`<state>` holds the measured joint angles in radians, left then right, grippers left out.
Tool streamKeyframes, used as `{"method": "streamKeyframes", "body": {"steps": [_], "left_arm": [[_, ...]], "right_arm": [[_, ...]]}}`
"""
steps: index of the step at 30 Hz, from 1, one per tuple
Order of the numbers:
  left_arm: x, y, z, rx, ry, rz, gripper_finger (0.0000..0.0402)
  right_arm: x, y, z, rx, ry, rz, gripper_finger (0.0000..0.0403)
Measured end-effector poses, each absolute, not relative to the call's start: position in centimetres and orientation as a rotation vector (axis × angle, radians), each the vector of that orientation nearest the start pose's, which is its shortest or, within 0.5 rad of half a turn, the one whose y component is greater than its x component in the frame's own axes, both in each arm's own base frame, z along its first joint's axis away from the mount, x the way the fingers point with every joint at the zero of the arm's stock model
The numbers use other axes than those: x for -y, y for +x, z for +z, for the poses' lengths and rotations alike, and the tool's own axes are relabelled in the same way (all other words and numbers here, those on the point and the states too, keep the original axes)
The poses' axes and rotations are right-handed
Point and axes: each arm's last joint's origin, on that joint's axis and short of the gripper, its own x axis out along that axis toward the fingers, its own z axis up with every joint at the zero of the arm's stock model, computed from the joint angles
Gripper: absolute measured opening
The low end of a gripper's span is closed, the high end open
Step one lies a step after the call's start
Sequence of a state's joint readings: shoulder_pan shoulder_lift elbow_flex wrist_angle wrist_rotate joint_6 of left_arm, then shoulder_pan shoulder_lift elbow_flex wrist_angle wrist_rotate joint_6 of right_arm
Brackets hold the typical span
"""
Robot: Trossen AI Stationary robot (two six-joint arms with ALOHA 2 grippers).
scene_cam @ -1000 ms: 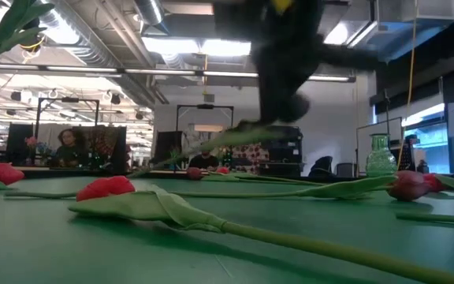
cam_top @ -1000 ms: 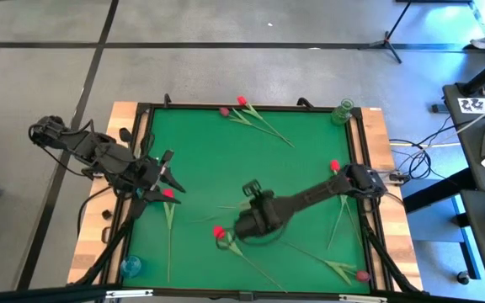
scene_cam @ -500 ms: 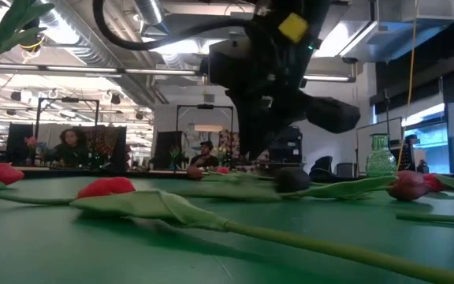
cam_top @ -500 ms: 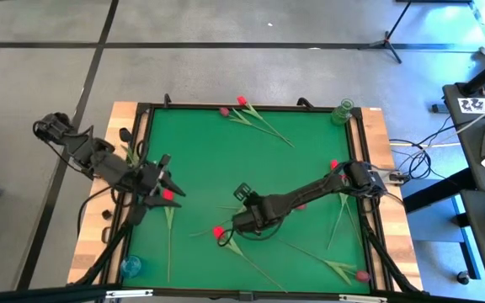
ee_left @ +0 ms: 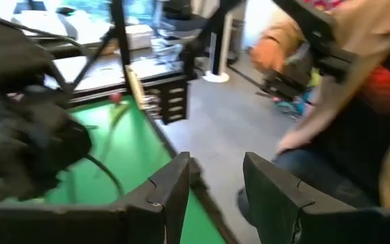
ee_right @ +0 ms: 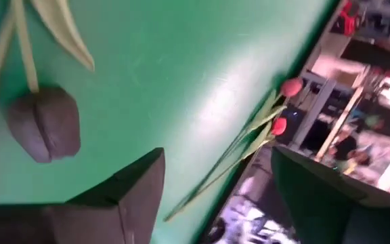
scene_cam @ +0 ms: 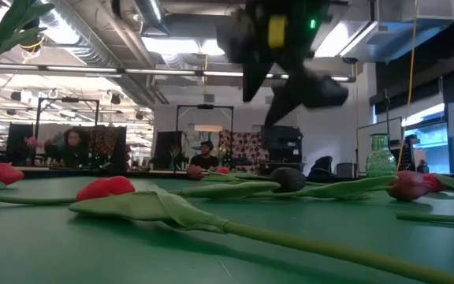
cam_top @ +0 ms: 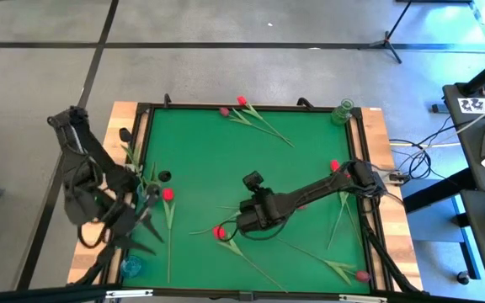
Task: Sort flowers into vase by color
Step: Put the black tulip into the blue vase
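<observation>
Fingers (ee_right: 131,179) of the right gripper (ee_right: 219,154) stand wide apart with nothing between them. The gripper hangs above the middle of the green table (cam_top: 200,151), clear of the surface in the low view. Just below and beside it, a dark maroon tulip (ee_right: 42,125) lies flat on the table, its stem and a pale green leaf running away from the head. A red tulip (cam_top: 218,232) lies close by, toward the near edge, with its long stem trailing off toward the near right corner. The right arm reaches back from the gripper to the table's right edge, where another red head (cam_top: 334,166) shows beside it.

The left gripper (ee_left: 217,159) is raised over the table's left edge. Its two fingers are apart, and the gap between them is empty. Past them, its wrist view shows the table's border, the floor, and a seated person in a tan sleeve. A red flower (cam_top: 168,194) lies on the table just right of this arm, its stem pointing toward the near edge.

Other flowers are scattered about. Two red tulips (cam_top: 242,101) lie together at the far edge, and one more (cam_top: 362,274) lies by the near right corner. A green vase (cam_top: 343,110) stands at the far right corner. A blue vase (cam_top: 130,267) stands at the near left corner.
</observation>
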<state>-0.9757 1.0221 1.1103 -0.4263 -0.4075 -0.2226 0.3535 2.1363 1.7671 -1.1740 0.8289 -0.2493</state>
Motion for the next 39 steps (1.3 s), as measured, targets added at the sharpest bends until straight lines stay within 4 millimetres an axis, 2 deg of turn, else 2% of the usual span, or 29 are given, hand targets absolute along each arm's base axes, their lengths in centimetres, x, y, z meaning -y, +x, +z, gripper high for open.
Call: {"method": "streamKeyframes", "body": {"steps": [6,9,14,20,29,33,39], "left_arm": [[21.2,12.4,36.6,-0.3,0.023,-0.581,0.0135],[22.8,12.2,35.4,-0.37,-0.068,-0.555,0.0135],[25.3,12.3,33.1,-0.521,-0.311,-0.496,0.0135],[27.4,12.5,30.3,-0.612,-0.489,-0.355,0.0135],[29.4,14.0,25.4,-0.622,-0.555,-0.093,0.0135],[29.1,15.6,23.9,-0.568,-0.518,0.03,0.0135],[28.3,18.7,21.6,-0.582,-0.427,0.129,0.0135]], "right_arm": [[-13.5,37.5,24.0,-1.293,-0.948,-0.309,0.0275],[-14.1,36.3,25.2,-1.265,-0.907,-0.361,0.0275],[-15.7,34.2,25.7,-1.26,-0.91,-0.427,0.0275],[-18.5,32.6,25.8,-1.181,-0.854,-0.452,0.0275],[-23.0,29.5,25.8,-1.081,-0.825,-0.4,0.0275],[-24.2,28.5,25.7,-1.077,-0.833,-0.36,0.0275],[-24.9,27.8,25.6,-1.087,-0.751,-0.354,0.0275]]}}
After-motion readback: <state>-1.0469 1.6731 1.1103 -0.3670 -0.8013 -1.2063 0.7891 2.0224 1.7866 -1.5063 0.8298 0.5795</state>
